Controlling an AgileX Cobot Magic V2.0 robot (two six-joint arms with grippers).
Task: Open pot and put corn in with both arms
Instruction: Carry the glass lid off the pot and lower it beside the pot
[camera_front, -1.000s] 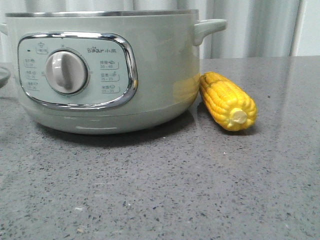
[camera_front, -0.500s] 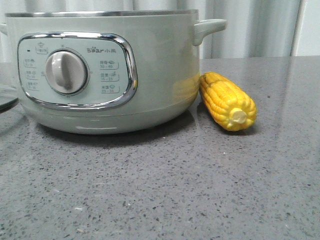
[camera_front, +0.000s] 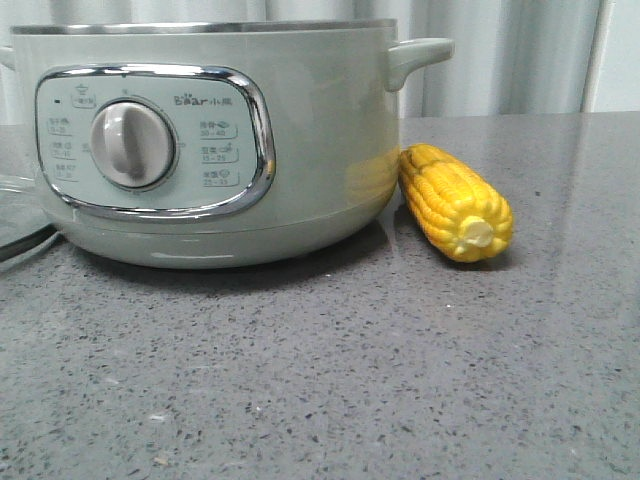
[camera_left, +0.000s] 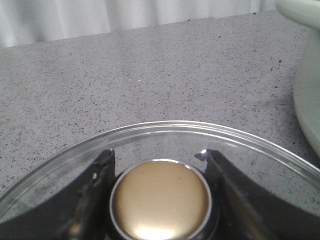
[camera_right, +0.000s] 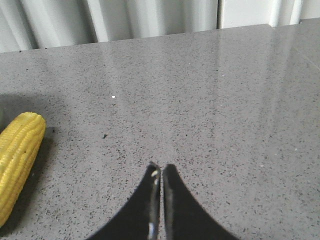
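"Bear" is printed above the dial on the pot (camera_front: 320, 130). The corn (camera_front: 455, 200) touches its right side. The left gripper (camera_left: 159, 197) pinches the glass lid's knob (camera_left: 160, 205); the right gripper (camera_right: 160, 172) is pressed together.

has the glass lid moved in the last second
Yes. In the front view the lid has dropped lower beside the pot, nearer the table.

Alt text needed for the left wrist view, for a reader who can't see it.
The left gripper grips the brass-coloured knob of a clear glass lid, one black finger on each side. Grey speckled counter lies beyond, the pale green pot at one edge.
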